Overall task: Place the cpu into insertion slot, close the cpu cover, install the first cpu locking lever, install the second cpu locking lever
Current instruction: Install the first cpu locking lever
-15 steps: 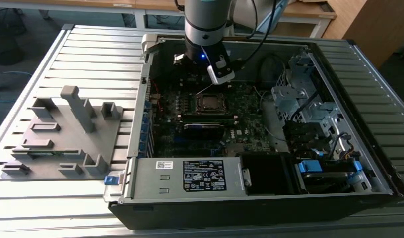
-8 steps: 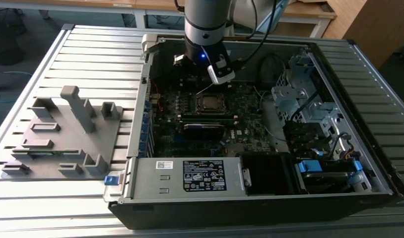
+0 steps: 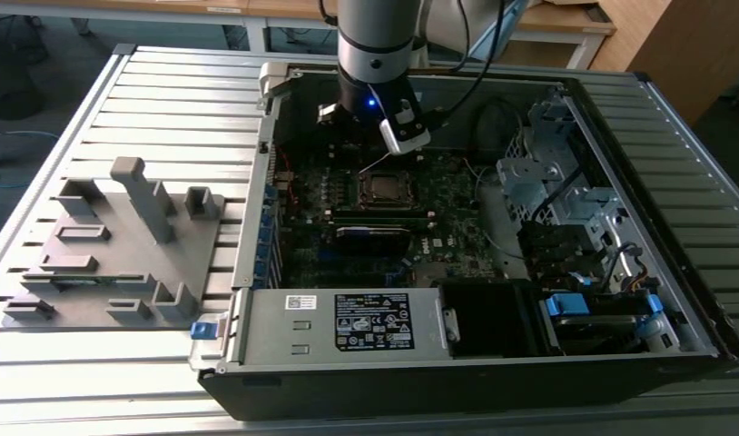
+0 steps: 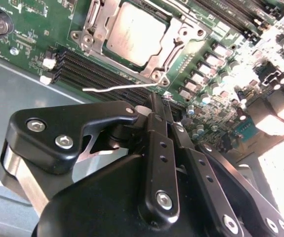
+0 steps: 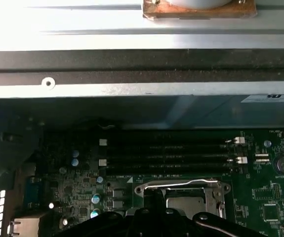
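The cpu lies in the insertion slot on the motherboard, its silver top showing through the window of the cpu cover, which lies flat over it. A thin silver locking lever stands out from the socket, and its base is near my gripper's tips. My gripper hangs just above the socket's edge with its black fingers pressed together, and I cannot tell whether they touch the lever. In the exterior view the gripper sits above the socket, inside the case. The first wrist view shows the cpu beyond the gripper.
The open computer case lies on a slatted metal table. Black memory slots run beside the socket. Drive cages and cables fill the case toward the exterior view's right. A grey fixture stands at the exterior view's left.
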Controlling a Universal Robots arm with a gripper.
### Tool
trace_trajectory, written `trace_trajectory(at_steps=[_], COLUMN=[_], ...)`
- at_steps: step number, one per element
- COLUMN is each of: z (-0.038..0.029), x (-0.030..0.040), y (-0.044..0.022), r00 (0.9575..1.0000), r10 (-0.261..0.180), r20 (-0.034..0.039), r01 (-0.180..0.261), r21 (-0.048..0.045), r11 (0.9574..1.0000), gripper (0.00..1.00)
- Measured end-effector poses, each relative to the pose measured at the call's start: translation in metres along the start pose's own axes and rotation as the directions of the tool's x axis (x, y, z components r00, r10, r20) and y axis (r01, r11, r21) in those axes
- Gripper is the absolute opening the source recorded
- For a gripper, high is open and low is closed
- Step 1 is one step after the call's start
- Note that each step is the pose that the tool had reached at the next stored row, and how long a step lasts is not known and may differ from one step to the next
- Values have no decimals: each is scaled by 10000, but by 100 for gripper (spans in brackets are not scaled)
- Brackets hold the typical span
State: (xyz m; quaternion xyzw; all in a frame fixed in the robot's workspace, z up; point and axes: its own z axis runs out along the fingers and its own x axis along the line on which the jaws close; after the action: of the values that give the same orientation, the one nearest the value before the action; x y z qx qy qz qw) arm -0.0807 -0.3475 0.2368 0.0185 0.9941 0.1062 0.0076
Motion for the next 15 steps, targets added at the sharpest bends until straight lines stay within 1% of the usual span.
trace_trajectory(at_steps=[8,15], z=[16,18], x=[-40,-57], y=[3,4], r00=[10000,10000], r10=[0,0], r20=[0,1], r01=[0,0], r21=[3,4], r11=[10000,10000], gripper=[10,10])
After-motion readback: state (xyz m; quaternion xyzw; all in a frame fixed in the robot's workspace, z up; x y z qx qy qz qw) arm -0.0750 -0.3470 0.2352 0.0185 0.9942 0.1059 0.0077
